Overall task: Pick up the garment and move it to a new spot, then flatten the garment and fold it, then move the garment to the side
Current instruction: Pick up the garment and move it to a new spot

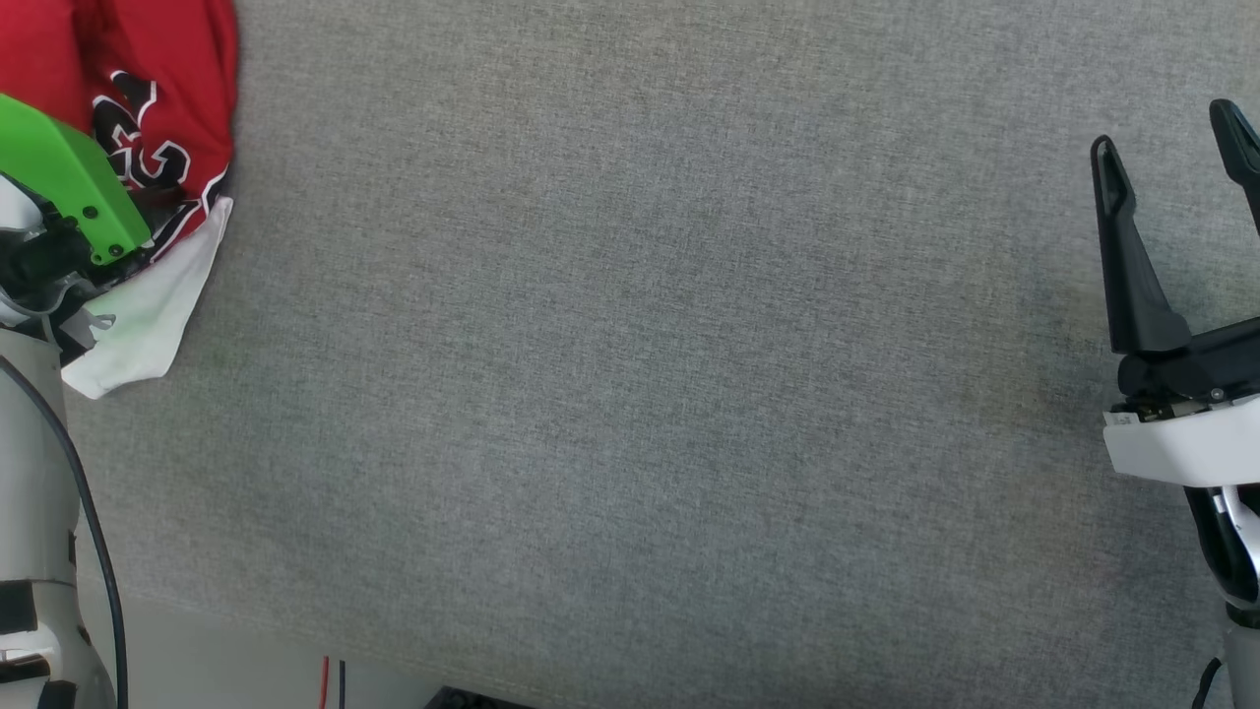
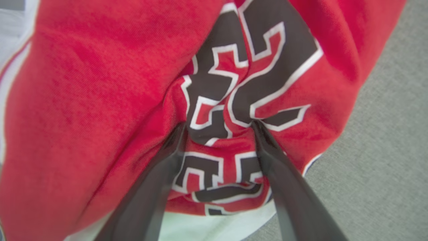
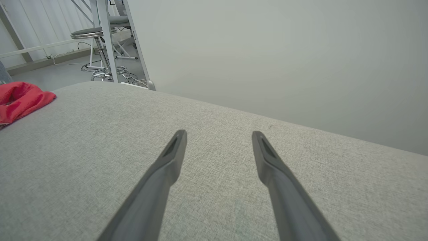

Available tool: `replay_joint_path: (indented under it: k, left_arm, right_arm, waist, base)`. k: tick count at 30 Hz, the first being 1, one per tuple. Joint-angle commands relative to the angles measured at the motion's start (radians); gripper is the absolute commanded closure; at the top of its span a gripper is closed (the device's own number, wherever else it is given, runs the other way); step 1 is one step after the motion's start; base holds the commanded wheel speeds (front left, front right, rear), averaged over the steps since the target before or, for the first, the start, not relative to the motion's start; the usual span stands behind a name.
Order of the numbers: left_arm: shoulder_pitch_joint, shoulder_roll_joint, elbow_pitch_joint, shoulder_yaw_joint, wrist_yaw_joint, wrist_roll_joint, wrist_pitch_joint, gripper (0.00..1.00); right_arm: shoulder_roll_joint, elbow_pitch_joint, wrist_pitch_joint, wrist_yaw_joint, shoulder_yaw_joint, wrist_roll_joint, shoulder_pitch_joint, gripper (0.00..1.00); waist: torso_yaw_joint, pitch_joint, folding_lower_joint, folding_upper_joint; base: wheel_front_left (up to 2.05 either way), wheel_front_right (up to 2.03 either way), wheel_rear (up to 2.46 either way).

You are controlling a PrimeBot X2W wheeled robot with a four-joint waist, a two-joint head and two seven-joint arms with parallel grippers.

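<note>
The left gripper is standing spread wide, not clenched. Its two dark fingers are pushing their tips into the garment, with a bunched ridge of red cloth rising between them. The cloth is touching both fingers but is not being pinched. In the head view the garment is lying crumpled at about 10 o'clock, on the far left corner of the grey worktop. The green cover on the left wrist is hiding part of it. A white sleeve is spilling out toward 7 o'clock of the heap, lying flat on the grey fabric. The right gripper is hanging at 3 o'clock in the head view, well apart from the garment. It is released and empty, its fingers pointing toward 12 o'clock over bare worktop. In the right wrist view a red fold of the garment is showing at 9 o'clock. A stool is standing on the floor beyond the worktop at 11 o'clock, and a pale wall is running behind it. Black characters with white outlines are showing on the red cloth, too creased to read with certainty.
</note>
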Motion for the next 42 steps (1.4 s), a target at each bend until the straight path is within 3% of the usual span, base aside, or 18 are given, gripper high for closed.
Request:
replay_joint_path:
  k: [1,2,3,9,15,23,33,42]
  left_arm:
    - [0.059,-0.043,0.041,-0.026,0.019,0.006,0.044,0.00]
    - [0.060,-0.041,0.036,-0.022,0.022,0.002,0.048,0.79]
    - [0.062,-0.041,0.034,-0.022,0.023,0.000,0.053,1.00]
    - [0.070,-0.034,-0.005,-0.015,0.039,-0.001,0.036,1.00]
    - [0.084,0.001,-0.069,-0.012,0.067,0.041,-0.071,1.00]
    - [0.132,0.036,-0.150,0.016,0.071,0.100,-0.395,1.00]
    - [0.242,0.016,-0.228,0.035,0.088,0.137,-0.666,1.00]
    - [0.346,-0.020,-0.343,0.011,0.081,0.141,-0.730,1.00]
  right_arm:
    - [-0.004,-0.013,0.003,-0.001,-0.004,0.007,-0.009,0.00]
    - [-0.004,-0.017,0.005,-0.001,-0.004,0.007,-0.010,0.00]
    - [-0.005,-0.019,0.006,-0.001,-0.005,0.008,-0.010,0.00]
    - [-0.002,-0.012,0.003,-0.001,-0.009,0.007,-0.007,0.00]
    - [0.023,0.019,-0.015,-0.001,-0.005,0.011,0.006,0.00]
    - [0.094,0.098,-0.065,-0.001,0.012,0.012,0.036,0.00]
    - [0.165,0.167,-0.101,-0.001,-0.008,0.003,0.101,0.00]
    - [0.211,0.200,-0.115,-0.001,-0.030,-0.008,0.160,0.00]
  waist:
    - [-0.003,0.003,0.0000,-0.0001]
    - [-0.003,0.005,0.0000,-0.0001]
    - [-0.004,0.005,0.0000,-0.0001]
    - [-0.004,-0.020,0.0000,-0.0001]
    - [-0.004,-0.088,0.0000,-0.0001]
    - [-0.014,-0.239,0.0000,-0.0001]
    - [-0.029,-0.376,0.0000,-0.0001]
    - [-0.072,-0.478,0.0000,-0.0001]
  base:
    - [0.00,0.00,0.00]
    - [0.00,0.00,0.00]
    - [0.00,0.00,0.00]
    - [0.00,0.00,0.00]
    - [0.00,0.00,0.00]
    - [0.00,0.00,0.00]
    - [0.00,0.00,0.00]
    - [0.00,0.00,0.00]
